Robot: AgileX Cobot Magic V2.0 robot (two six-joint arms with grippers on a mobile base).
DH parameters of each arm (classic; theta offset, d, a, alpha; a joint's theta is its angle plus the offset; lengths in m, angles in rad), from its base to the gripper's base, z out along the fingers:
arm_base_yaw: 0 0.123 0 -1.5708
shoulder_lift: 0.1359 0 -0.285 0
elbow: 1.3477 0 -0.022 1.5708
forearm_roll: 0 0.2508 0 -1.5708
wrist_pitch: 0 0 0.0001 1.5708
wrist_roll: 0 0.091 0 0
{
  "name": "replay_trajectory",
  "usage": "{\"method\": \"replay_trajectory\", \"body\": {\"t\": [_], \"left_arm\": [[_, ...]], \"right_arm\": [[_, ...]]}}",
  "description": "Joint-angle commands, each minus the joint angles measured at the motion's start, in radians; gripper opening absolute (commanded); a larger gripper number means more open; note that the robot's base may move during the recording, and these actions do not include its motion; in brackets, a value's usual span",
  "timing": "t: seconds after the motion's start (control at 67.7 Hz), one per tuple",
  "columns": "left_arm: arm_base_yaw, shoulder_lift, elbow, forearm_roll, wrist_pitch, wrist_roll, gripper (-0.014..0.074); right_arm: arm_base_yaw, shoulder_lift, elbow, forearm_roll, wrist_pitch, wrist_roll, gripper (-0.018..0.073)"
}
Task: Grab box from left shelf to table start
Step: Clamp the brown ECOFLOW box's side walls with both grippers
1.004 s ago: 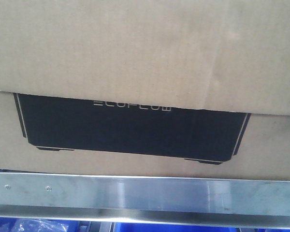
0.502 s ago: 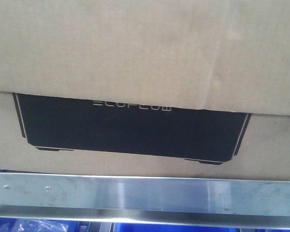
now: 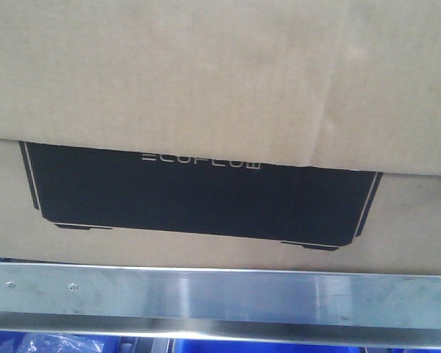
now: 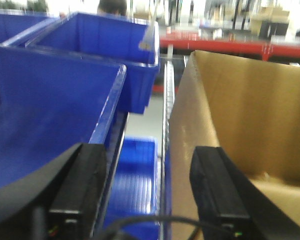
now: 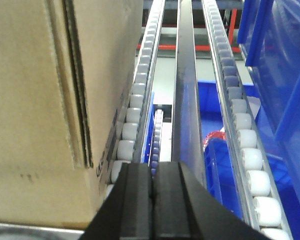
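Note:
The brown cardboard box (image 3: 220, 81) with the black ECOFLOW panel fills the front view, sitting on the left shelf behind its brushed silver front rail (image 3: 220, 298). In the left wrist view the box (image 4: 250, 115) stands at the right. My left gripper (image 4: 147, 165) is open, its right finger (image 4: 215, 185) in front of the box's left wall, its left finger by a blue bin. In the right wrist view the box (image 5: 45, 100) stands at the left on the rollers. My right gripper (image 5: 153, 172) is shut and empty, just right of the box's corner.
Blue plastic bins (image 4: 50, 115) stand left of the box and more blue bins (image 5: 285, 70) stand to its right. White roller tracks (image 5: 240, 120) run back along the shelf. Blue bins (image 3: 73, 343) show below the rail.

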Motion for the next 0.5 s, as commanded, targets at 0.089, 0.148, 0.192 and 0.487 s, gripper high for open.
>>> {"method": "replay_trajectory", "body": {"t": [0.089, 0.148, 0.192, 0.487], "left_arm": [[-0.140, 0.162, -0.247, -0.042, 0.153, -0.006, 0.0306], [-0.197, 0.237, -0.307, -0.042, 0.228, -0.006, 0.0307], [-0.236, 0.290, -0.352, -0.040, 0.273, -0.006, 0.0307], [-0.221, 0.612, -0.618, -0.011, 0.463, -0.097, 0.0307]], "right_arm": [[0.000, -0.009, 0.002, 0.001, -0.104, -0.006, 0.0060], [0.000, -0.009, 0.002, 0.001, -0.107, -0.006, 0.0060], [0.000, -0.009, 0.002, 0.001, -0.107, -0.006, 0.0060], [0.000, -0.009, 0.002, 0.019, -0.134, -0.006, 0.0060]]}}
